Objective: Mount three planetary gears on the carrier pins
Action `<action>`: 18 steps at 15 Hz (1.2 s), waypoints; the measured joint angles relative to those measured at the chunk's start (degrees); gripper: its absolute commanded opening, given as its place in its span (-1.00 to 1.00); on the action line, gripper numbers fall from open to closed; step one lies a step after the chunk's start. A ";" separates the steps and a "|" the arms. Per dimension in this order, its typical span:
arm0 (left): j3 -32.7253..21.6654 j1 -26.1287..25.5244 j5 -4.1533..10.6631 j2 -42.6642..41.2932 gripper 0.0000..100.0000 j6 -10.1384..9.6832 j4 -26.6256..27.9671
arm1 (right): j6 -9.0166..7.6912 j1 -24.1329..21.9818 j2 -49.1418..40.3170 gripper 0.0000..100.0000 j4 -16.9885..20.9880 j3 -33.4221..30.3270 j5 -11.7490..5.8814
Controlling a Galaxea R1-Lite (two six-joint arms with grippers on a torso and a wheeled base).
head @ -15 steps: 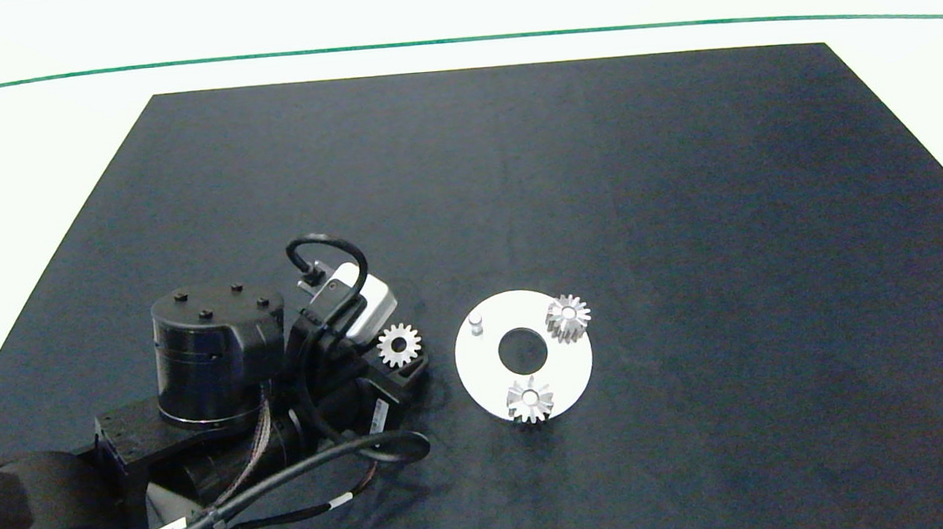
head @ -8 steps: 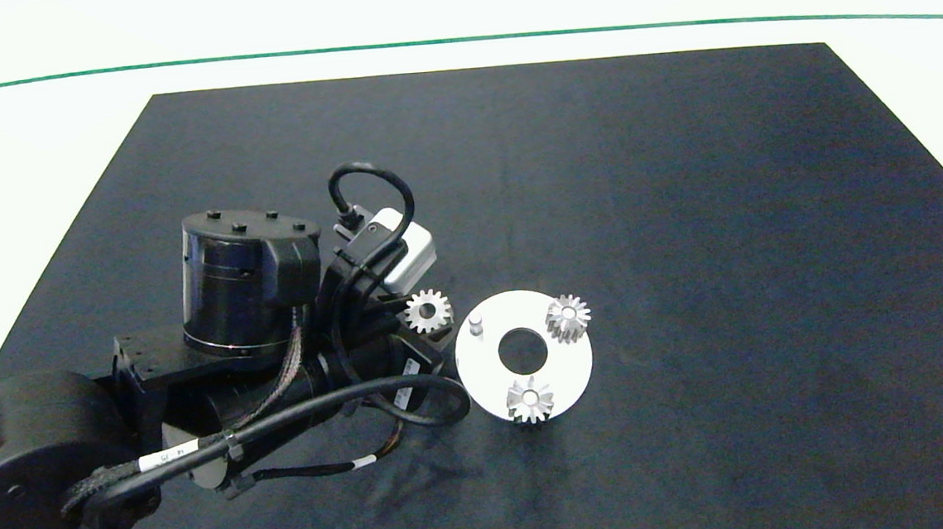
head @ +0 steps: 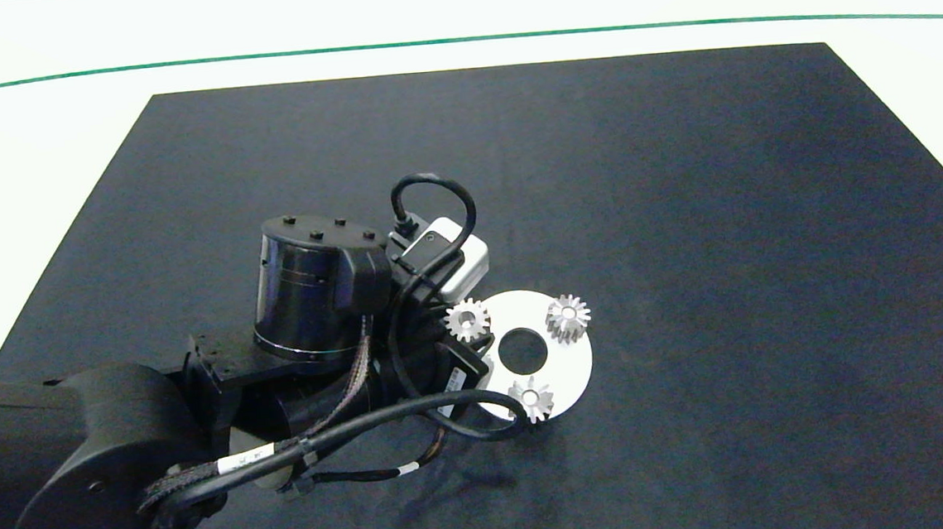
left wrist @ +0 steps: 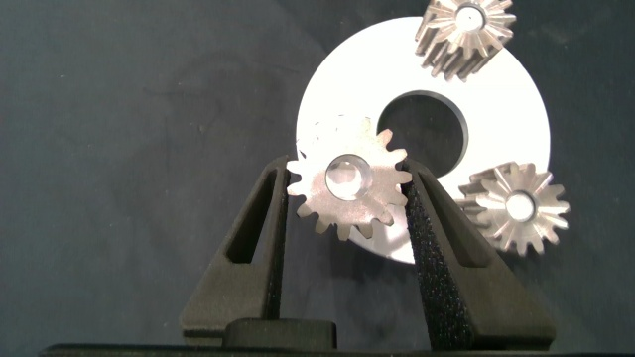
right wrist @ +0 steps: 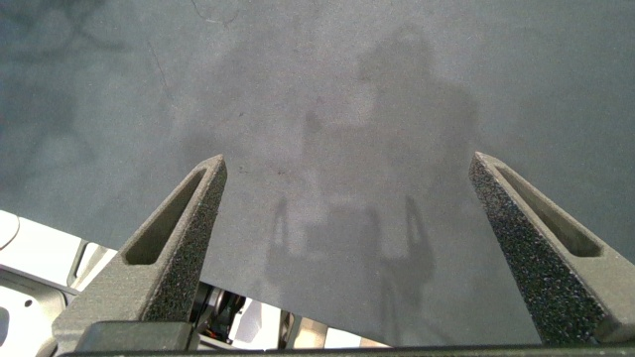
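Observation:
My left gripper (left wrist: 347, 193) is shut on a silver planetary gear (head: 467, 320) (left wrist: 349, 185) and holds it above the left part of the white carrier disc (head: 570, 361) (left wrist: 516, 99). Through the gear's centre hole a white carrier pin (left wrist: 347, 177) shows, so the gear hangs over that pin. Two more gears sit on pins of the disc: one at its far right (head: 568, 316) (left wrist: 466, 30) and one at its near edge (head: 533, 397) (left wrist: 514, 206). The right gripper (right wrist: 347, 213) is open over bare dark mat, and it does not show in the head view.
The disc lies on a black mat (head: 683, 200) that covers the table, with white surface around it. My left arm (head: 311, 342) and its cables (head: 415, 414) cover the mat to the left of the disc. Open mat lies to the right and behind.
My left arm has moved right with the gear, from the mat left of the disc to above the disc's left pin. The two seated gears have not moved.

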 measured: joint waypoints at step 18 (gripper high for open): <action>-2.16 1.63 -0.16 4.39 -1.00 0.41 -2.79 | -0.02 0.00 -0.39 1.00 0.02 0.06 -0.06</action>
